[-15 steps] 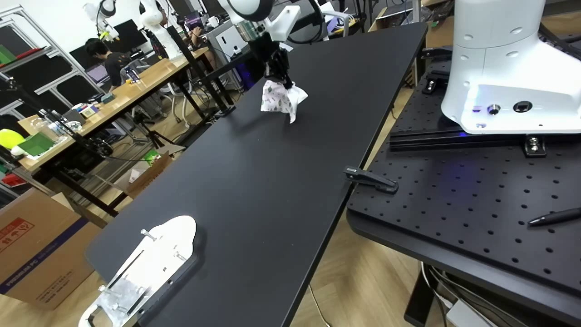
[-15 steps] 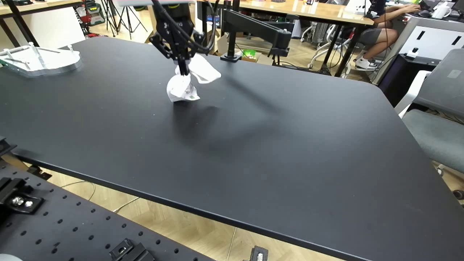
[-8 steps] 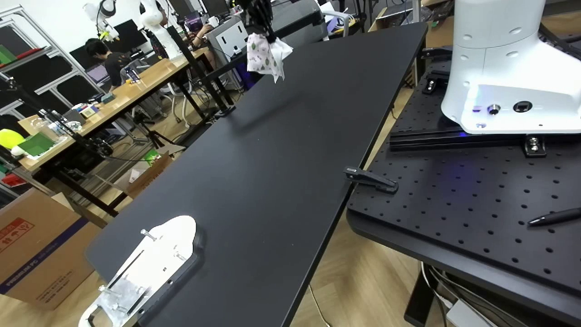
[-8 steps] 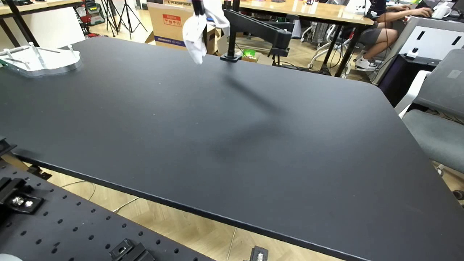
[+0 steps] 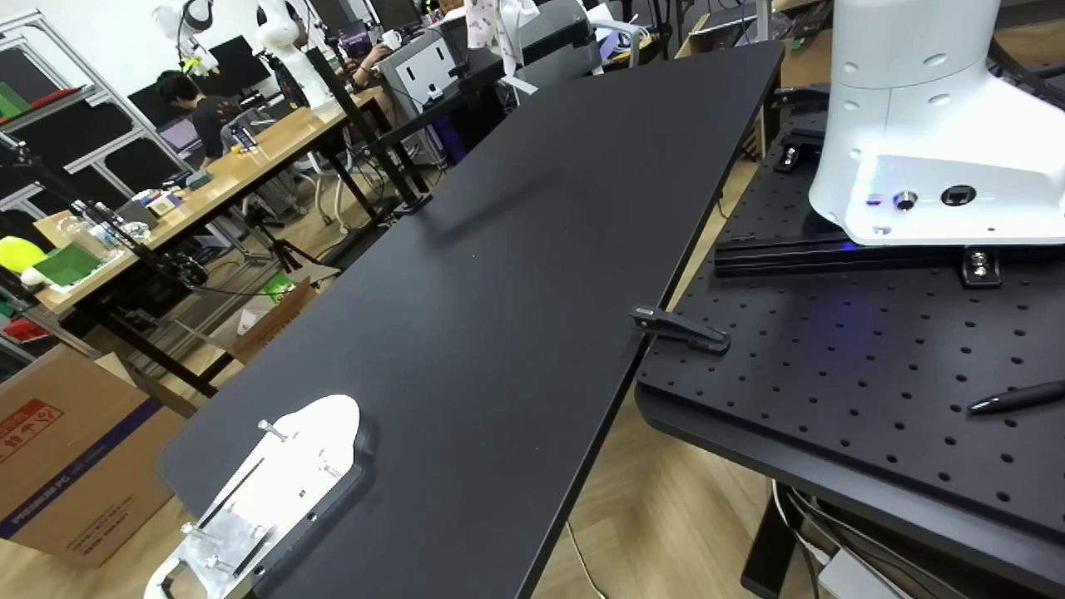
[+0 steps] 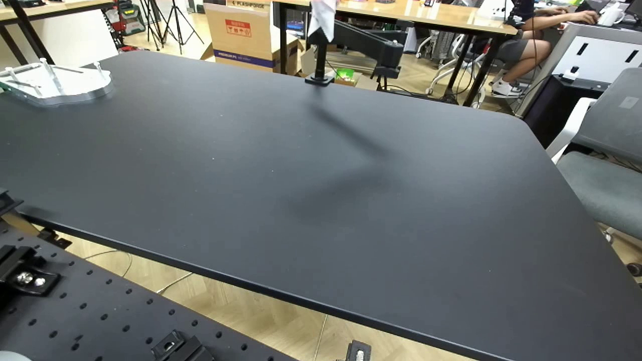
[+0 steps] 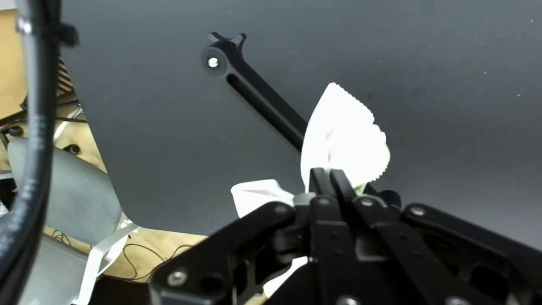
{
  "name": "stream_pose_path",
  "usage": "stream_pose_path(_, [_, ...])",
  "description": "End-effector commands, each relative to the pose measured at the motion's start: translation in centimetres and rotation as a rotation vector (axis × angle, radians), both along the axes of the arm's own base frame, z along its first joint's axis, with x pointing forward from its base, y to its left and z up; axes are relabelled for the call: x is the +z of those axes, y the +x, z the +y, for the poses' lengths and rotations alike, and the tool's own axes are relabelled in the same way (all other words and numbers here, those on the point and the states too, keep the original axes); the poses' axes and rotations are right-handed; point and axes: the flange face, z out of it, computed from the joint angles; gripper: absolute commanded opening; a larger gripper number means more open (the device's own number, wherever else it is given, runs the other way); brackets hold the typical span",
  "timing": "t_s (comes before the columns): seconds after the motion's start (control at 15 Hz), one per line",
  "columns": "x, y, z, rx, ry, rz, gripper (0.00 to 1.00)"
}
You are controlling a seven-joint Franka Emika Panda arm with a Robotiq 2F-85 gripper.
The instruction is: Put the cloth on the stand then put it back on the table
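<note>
"Where do we have the cloth?"
"Pinched in our tool, raised above the counter, seen across the stand at the far edge."
"What could trip us?"
"The stand looks narrow; released off-centre, the cloth might slide off."

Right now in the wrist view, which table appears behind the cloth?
Behind the cloth is the smooth black table. The wooden table is pale; the robot's table has a perforated top.
</note>
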Motion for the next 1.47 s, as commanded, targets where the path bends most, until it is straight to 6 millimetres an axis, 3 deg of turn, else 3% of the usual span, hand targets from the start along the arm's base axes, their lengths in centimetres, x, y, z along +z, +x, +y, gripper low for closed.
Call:
stream_pose_path(0.0, [1.5,-1.3,-3.2,-0.102,0.015,-0.026,0.01])
stream_pose_path(0.47, [-1.1,-2.4,-6.7,-0.202,0.045,0.012,0.01])
stream_pose_path(1.4, [-7.7,-1.8,-9.1,-0.306,0.152,0.132,0.01])
